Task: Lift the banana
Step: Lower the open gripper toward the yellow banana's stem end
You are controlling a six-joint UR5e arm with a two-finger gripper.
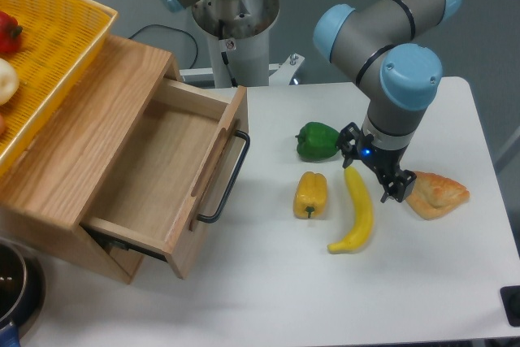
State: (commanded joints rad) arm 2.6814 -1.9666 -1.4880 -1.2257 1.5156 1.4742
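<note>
The banana (pixel 358 213) is long, curved and bright yellow. It lies on the white table (pixel 284 298), running from near the gripper down to the front. My gripper (pixel 371 170) hangs over the banana's upper end, with its black fingers (pixel 393 187) spread apart and nothing between them. It looks open; its height over the banana's top end and contact cannot be told.
A yellow bell pepper (pixel 310 194) lies left of the banana and a green pepper (pixel 318 140) behind it. A tan pastry (pixel 436 193) lies right of the gripper. An open wooden drawer (pixel 162 176) with a black handle stands at left, a yellow basket (pixel 49 46) on top.
</note>
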